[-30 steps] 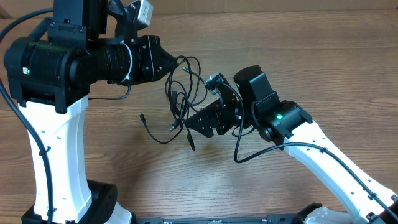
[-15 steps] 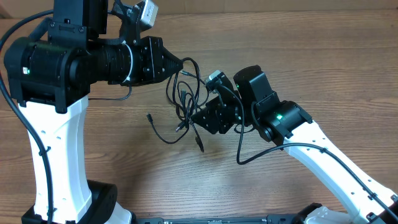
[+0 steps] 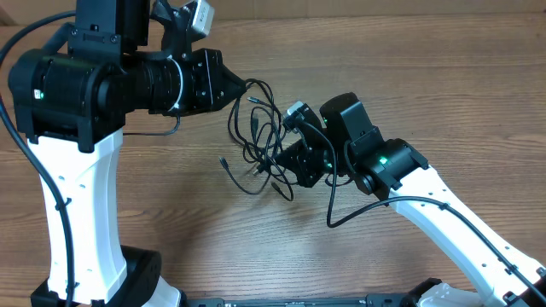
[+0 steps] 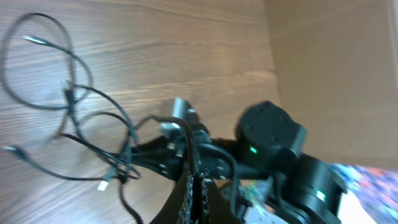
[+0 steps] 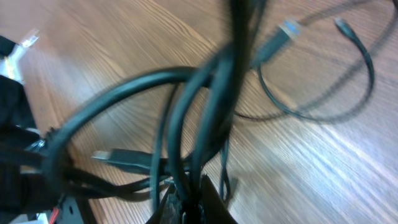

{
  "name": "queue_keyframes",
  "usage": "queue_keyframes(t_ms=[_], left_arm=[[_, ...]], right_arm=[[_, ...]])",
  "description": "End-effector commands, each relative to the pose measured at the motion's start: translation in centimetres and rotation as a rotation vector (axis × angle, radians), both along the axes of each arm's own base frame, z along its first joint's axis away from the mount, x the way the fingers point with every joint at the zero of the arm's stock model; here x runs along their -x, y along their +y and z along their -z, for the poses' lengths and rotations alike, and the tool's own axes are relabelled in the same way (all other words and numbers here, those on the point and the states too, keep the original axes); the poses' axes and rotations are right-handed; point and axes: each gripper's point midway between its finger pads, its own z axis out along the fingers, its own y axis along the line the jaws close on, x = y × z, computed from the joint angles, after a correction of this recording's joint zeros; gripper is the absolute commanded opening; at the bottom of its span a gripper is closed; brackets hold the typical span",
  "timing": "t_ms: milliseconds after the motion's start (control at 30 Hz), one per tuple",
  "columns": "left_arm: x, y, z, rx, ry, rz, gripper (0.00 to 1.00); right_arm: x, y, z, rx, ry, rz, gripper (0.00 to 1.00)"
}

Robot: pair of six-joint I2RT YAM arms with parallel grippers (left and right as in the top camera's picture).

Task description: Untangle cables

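Both arms reach in over the table with the cables (image 3: 256, 136) strung between them as one loose snarl. The left gripper (image 3: 241, 85) has its jaws together on strands at the far side of the tangle. The right gripper (image 3: 277, 162), nearer the robot's base and to the right of the left one, is pinched tight on several strands, which in its wrist view run straight into the fingertips. The step in hand looks like the right gripper taking hold so the left can let go. Any pull after that would go best slowly, watching whether loops slide free or cinch. Because the right grip seems to catch more than one strand, a hard pull could tighten the knot. A loose plug end (image 3: 223, 160) just left of the right gripper may snag on a loop; whether it hangs or rests on the wood I cannot tell. Under both grippers the table (image 3: 444, 77) is flat, pale wood grain. Beyond the left gripper, its wrist view shows a plain tan panel (image 4: 329, 74) past the table's edge.
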Motion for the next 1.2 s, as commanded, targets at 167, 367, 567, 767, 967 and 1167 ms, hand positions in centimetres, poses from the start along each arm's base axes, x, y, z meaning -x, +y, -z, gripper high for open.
queue_keyframes(t_ms=[167,367,567,767,967,1167], left_arm=[[-3.7,8.9,1.5,-0.22,-0.004,-0.431,0.04],[-4.3,12.5,1.8,-0.371,-0.035,-0.564,0.04],[-4.4,13.9,1.9,-0.438,-0.051,-0.614,0.04],[-4.3,12.2,2.8,-0.421,-0.039,-0.478,0.06],[-4.2,11.0,5.5,-0.41,0.054,-0.4,0.19],[-3.8,10.3,8.6,-0.428,0.143,-0.313,0.23]], right_arm=[[-1.6,-4.3,2.0,0.199,0.028,0.259,0.04],[-2.7,-5.8,2.3,0.231,0.04,0.413,0.04],[-3.4,-6.8,2.4,0.238,0.048,0.512,0.04],[-2.7,-5.2,2.0,0.169,0.091,0.447,0.04],[-2.1,-1.2,-0.8,-0.058,0.161,0.336,0.04],[-2.2,0.5,-5.3,-0.198,0.092,0.262,0.04]])
